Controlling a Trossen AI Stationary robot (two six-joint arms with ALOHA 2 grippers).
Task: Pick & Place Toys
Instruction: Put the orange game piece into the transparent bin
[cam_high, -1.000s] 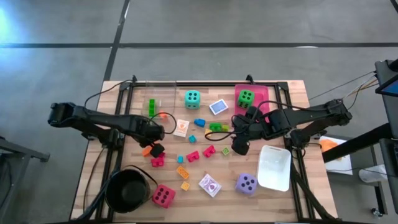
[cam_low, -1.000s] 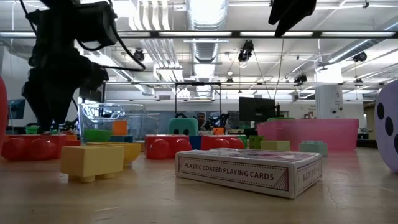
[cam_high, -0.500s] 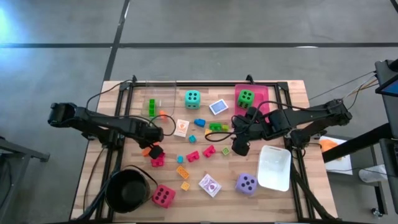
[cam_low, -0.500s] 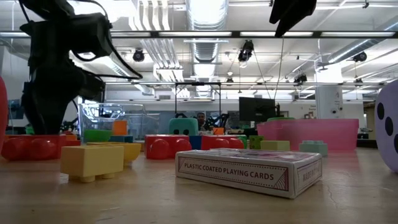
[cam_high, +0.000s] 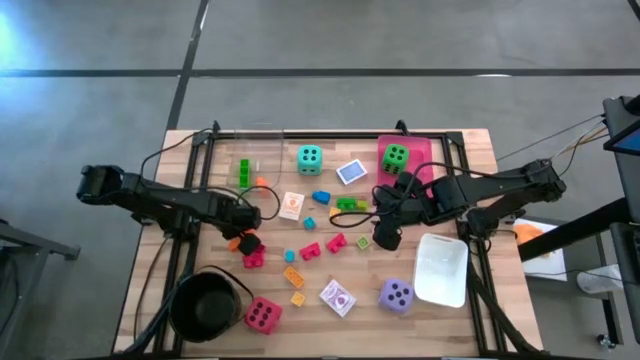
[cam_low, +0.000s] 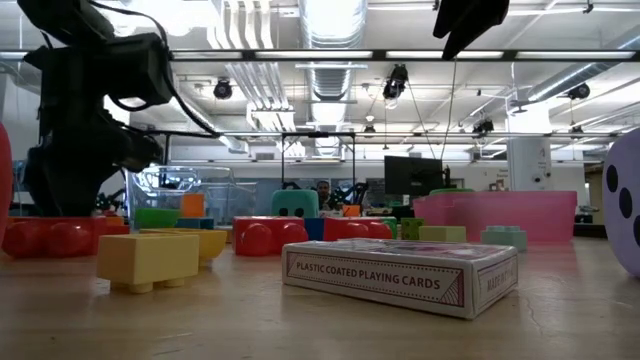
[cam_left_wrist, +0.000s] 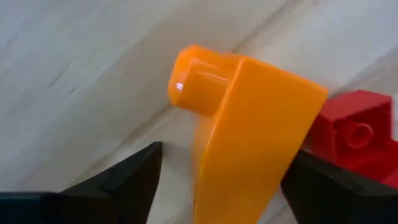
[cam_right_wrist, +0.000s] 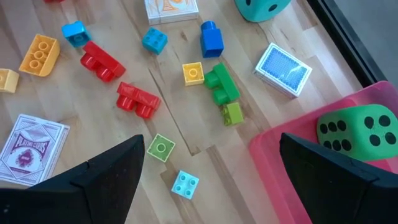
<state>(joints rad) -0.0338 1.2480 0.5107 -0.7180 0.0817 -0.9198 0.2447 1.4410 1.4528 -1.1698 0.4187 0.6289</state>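
An orange block (cam_left_wrist: 249, 124) lies on the wood with its stud sideways, beside a red block (cam_left_wrist: 354, 134). My left gripper (cam_left_wrist: 221, 171) is open, points down and is low over the orange block (cam_high: 236, 242), one finger on either side. My right gripper (cam_high: 385, 235) hangs open above the table's middle, over nothing but small blocks (cam_right_wrist: 214, 81). The green die (cam_high: 396, 156) sits in the pink tray (cam_high: 424, 150). The teal die (cam_high: 309, 157), purple die (cam_high: 397, 294) and pink-red die (cam_high: 263, 314) rest on the table. My left gripper comes from above with the orange block between its fingers. One finger (cam_left_wrist: 326, 186) stands right at the block's side (cam_left_wrist: 283, 155), and I cannot tell whether it touches. The other finger (cam_left_wrist: 124, 180) is a gap away. The block lies on the table.
A round black pot (cam_high: 208, 305) stands at the near left and a white tray (cam_high: 441, 268) at the near right. A clear tray (cam_high: 245, 165) holds a green block at the far left. Card packs (cam_high: 351, 172) (cam_high: 338, 297) and loose blocks (cam_high: 292, 277) lie scattered across the middle.
My left gripper has sunk straight down toward the orange block, still pointing down. My right arm has kept still, and no toy has moved.
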